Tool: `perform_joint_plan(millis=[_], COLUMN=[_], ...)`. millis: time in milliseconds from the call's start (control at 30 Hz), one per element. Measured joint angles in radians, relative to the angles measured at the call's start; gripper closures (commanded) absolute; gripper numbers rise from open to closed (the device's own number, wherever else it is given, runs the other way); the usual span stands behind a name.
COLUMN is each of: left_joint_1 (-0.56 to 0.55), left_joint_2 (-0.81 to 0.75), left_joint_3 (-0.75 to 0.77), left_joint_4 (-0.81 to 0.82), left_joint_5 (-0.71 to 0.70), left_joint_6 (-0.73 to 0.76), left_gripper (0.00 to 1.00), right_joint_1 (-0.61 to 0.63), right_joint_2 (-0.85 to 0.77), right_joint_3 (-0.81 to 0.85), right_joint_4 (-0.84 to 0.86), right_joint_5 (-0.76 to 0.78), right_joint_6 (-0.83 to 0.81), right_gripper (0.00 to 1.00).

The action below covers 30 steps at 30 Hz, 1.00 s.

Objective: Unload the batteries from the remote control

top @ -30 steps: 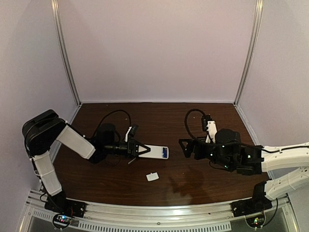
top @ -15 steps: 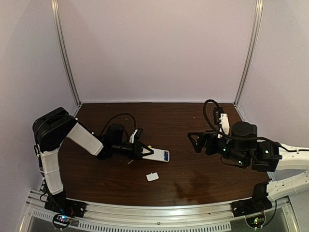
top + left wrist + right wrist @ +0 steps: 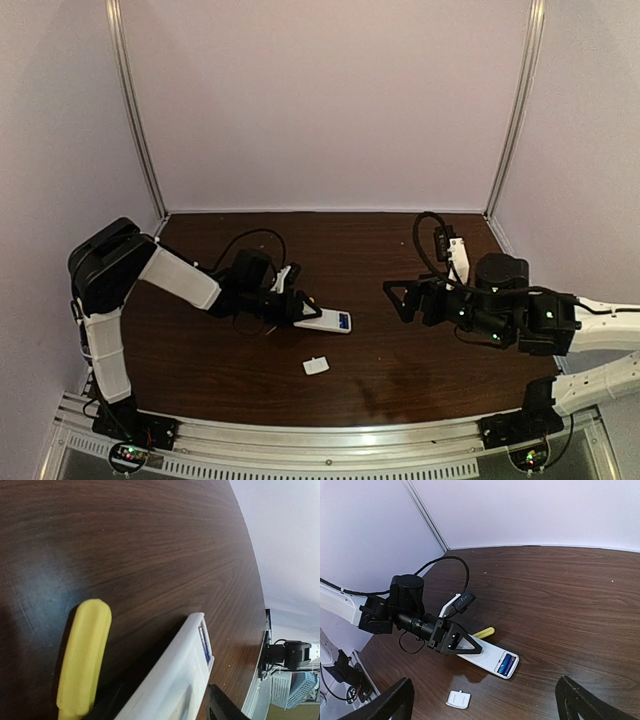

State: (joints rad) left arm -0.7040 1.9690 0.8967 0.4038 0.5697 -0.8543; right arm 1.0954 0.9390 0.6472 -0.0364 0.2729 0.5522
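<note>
Left fingers point(image 3: 471, 646) open over remote control point(image 3: 492, 659), batteries point(image 3: 507, 663) inside; right fingers point(image 3: 394, 701) spread wide, empty.

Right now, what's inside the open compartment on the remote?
Two blue batteries lie side by side at the open end of the remote control. Their contacts and anything beneath them cannot be seen; the left gripper covers the remote's other end.

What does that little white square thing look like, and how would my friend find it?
On the dark wooden table, find the long flat white remote control left of the middle. Just nearer the front metal rail, the cover piece lies alone on the wood. It is small, square and all white, without the remote's blue end or the yellow of the screwdriver.
</note>
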Motion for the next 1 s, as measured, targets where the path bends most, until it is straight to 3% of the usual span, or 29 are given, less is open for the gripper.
perform_joint_plan(millis=[300,1000], left_joint_1=[0.000,0.000], left_joint_2=[-0.041,-0.235], left_joint_3=[0.076,0.097], left_joint_4=[-0.236,-0.558], left_joint_5=[-0.122,-0.315], left_joint_6=[0.084,0.313], left_gripper=[0.42,0.42], right_joint_1=[0.000,0.000], right_joint_2=[-0.054,-0.051], right_joint_3=[-0.011,-0.019], right_joint_4=[0.000,-0.020], right_joint_5=[-0.001,-0.003], right_joint_6=[0.000,0.000], right_gripper=[0.00,0.00])
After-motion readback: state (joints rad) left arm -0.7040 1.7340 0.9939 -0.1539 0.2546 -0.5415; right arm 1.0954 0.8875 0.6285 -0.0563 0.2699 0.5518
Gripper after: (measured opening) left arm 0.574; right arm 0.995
